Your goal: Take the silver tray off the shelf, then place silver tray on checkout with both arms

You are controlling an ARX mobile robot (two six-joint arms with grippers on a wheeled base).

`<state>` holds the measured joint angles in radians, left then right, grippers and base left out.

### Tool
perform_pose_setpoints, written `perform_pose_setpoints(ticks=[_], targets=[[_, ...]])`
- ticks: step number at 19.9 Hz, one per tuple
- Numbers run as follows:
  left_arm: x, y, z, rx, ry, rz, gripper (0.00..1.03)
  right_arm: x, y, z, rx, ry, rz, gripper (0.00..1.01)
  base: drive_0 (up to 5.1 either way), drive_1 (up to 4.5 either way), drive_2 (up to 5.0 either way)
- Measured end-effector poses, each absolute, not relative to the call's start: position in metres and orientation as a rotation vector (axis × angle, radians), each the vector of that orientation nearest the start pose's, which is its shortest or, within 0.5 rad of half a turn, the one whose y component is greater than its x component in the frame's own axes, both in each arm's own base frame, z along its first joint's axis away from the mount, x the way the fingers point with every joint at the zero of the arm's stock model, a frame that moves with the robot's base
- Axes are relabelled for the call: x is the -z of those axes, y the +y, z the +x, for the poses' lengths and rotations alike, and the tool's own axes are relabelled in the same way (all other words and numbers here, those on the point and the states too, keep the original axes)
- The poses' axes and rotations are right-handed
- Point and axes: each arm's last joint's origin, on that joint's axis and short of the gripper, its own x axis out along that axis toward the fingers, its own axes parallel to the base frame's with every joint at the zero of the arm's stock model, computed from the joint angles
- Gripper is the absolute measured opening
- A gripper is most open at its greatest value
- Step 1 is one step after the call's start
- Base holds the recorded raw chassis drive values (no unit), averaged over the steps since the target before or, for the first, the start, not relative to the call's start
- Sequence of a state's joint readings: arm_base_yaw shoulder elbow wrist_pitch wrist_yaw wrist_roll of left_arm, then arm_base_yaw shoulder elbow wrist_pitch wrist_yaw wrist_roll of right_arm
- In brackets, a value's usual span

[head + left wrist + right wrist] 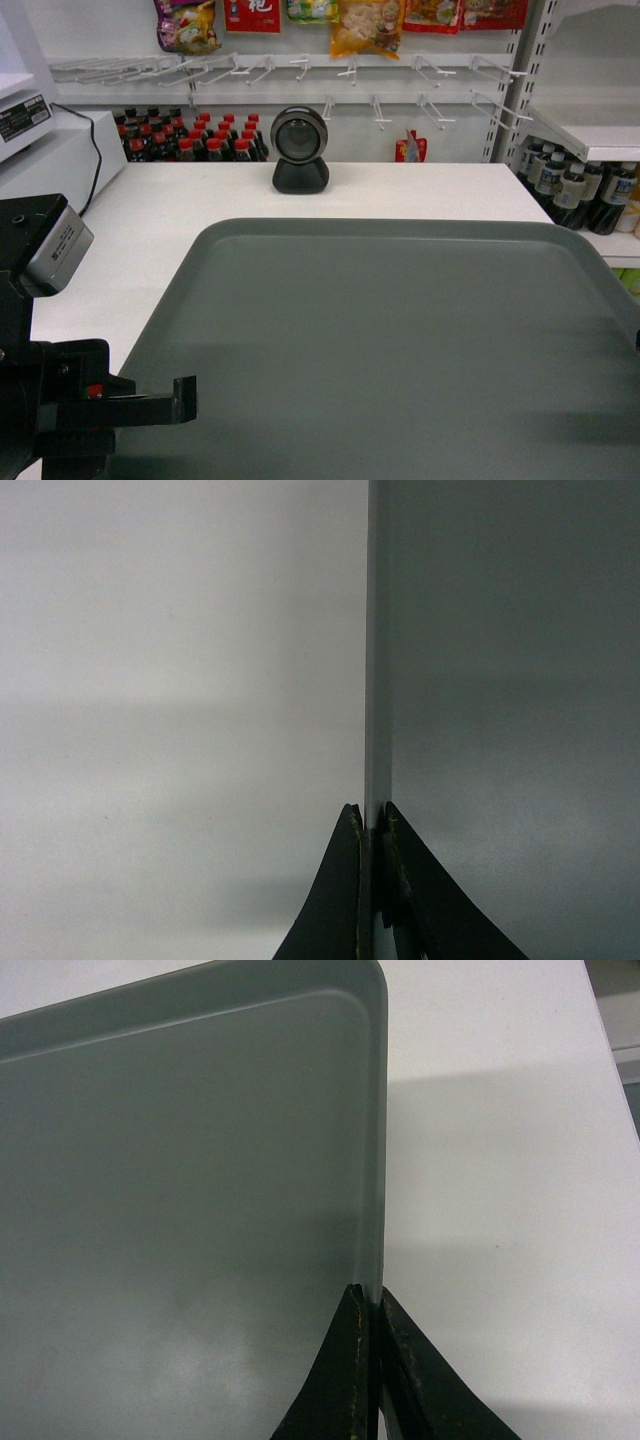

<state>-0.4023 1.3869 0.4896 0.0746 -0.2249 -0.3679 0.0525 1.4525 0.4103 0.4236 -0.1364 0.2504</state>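
Observation:
The silver tray (pixel 400 340) is a grey-green flat tray that fills the lower head view, held level over the white checkout (pixel 180 210). Its shadow falls on the counter top (pixel 500 1160). My left gripper (pixel 185 398) is shut on the tray's left rim (pixel 378 680), and the left wrist view shows both jaws (pixel 372 820) pressed against that edge. My right gripper (pixel 372 1302) is shut on the tray's right rim (pixel 378 1140), near the far rounded corner. In the head view the right gripper is hidden at the frame's edge. The black round scanner (pixel 299 150) stands beyond the tray's far edge.
A white shelf (pixel 590 138) with perforated uprights stands at the right, with dark bottles (pixel 575 195) under it. More red-capped bottles (pixel 190 138) line the back behind the counter. A white machine with a black cable (pixel 45 150) sits at the left. Snack bags (pixel 365 25) hang above empty wire hooks.

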Motion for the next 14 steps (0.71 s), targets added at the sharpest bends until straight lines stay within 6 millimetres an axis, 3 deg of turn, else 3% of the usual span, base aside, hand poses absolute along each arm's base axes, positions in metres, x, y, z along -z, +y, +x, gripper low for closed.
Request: perform_pose_setpoints(ticks=[5,6,8,12,14], targets=[[-0.139,-0.087,0.220,0.021,0.796,-0.095,0.03,-0.128,0.017,0.242,-0.104,0.640,0.268,0.03,-0.1,4.24,-4.4],[-0.138,-0.090,0.221,-0.012,0.730,-0.073,0.03,-0.129,0.017,0.242,-0.109,0.636,0.269,0.03,-0.1,4.24,-4.4],[-0.133,-0.093,0.229,-0.117,0.644,-0.005,0.03,-0.128,0.019,0.253,-0.250,0.499,0.251,0.03,-0.1,4.24,-4.4],[-0.105,-0.086,0.286,-0.167,0.635,0.054,0.03,-0.113,0.046,0.306,-0.304,0.484,0.208,0.03,-0.1,4.24,-4.4],[-0.086,-0.083,0.312,-0.170,0.688,0.073,0.03,-0.095,0.058,0.330,-0.283,0.530,0.199,0.03,0.0,0.00,0.0]])
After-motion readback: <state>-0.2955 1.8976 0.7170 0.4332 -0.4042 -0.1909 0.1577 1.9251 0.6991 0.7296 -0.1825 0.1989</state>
